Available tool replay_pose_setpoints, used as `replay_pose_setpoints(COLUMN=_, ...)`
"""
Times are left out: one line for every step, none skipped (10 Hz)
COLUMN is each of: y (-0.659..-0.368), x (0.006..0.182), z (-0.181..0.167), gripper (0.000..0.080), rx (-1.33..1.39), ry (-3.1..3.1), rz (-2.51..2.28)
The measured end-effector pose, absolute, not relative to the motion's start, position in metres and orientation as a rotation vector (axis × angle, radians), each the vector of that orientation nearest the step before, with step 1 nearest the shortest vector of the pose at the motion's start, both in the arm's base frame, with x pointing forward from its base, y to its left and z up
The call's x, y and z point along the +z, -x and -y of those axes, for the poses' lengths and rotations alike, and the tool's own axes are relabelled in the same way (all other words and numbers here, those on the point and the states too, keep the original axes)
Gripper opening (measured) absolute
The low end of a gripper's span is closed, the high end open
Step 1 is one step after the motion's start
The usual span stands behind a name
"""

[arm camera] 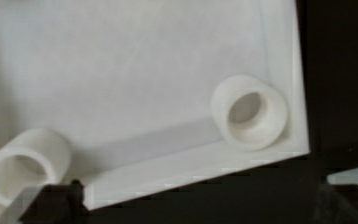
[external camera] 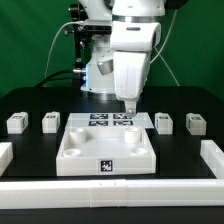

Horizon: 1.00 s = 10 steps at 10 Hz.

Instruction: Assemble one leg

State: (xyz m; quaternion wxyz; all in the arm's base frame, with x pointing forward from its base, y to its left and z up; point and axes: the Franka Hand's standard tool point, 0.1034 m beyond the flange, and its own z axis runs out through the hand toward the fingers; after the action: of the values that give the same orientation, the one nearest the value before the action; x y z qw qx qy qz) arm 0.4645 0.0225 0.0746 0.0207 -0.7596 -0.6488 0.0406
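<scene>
Legs (external camera: pixel 15 123): four, two each side of one tray (external camera: pixel 80 166); jaws open.

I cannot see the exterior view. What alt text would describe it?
A white robot arm hangs its pincer above a large white square plastic tray with round corner sockets on a black table. Two small white cube-shaped plastic legs sit at each side of the tray.

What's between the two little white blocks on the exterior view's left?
Just bare black table, in the exterior view, between the outer small white plastic block and the inner one.
</scene>
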Motion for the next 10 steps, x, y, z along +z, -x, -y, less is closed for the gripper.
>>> replay_pose_setpoints(y=-0.456, x=0.069, z=-0.017, gripper=0.0650, rx=0.125, ry=2.291, rz=2.076)
replay_pose_setpoints(y=-0.447, x=0.064, z=-0.010, gripper=0.0650, rx=0.133, ry=2.269, rz=2.087)
replay_pose_setpoints(y=-0.451, x=0.066, z=-0.011, gripper=0.0650, rx=0.129, ry=2.289, rz=2.071)
replay_pose_setpoints(y=-0.451, x=0.065, z=-0.012, gripper=0.0650, rx=0.129, ry=2.289, rz=2.071)
replay_pose_setpoints(y=-0.450, x=0.065, z=-0.011, gripper=0.0650, rx=0.129, ry=2.290, rz=2.069)
replay_pose_setpoints(y=-0.450, x=0.065, z=-0.011, gripper=0.0650, rx=0.130, ry=2.290, rz=2.069)
replay_pose_setpoints(y=-0.449, x=0.064, z=-0.011, gripper=0.0650, rx=0.131, ry=2.288, rz=2.069)
replay_pose_setpoints(y=-0.444, x=0.060, z=-0.009, gripper=0.0650, rx=0.127, ry=2.210, rz=2.158)
replay_pose_setpoints(y=-0.434, x=0.053, z=-0.004, gripper=0.0650, rx=0.132, ry=2.165, rz=2.193)
replay_pose_setpoints(y=-0.429, x=0.048, z=0.003, gripper=0.0650, rx=0.135, ry=2.142, rz=2.206)
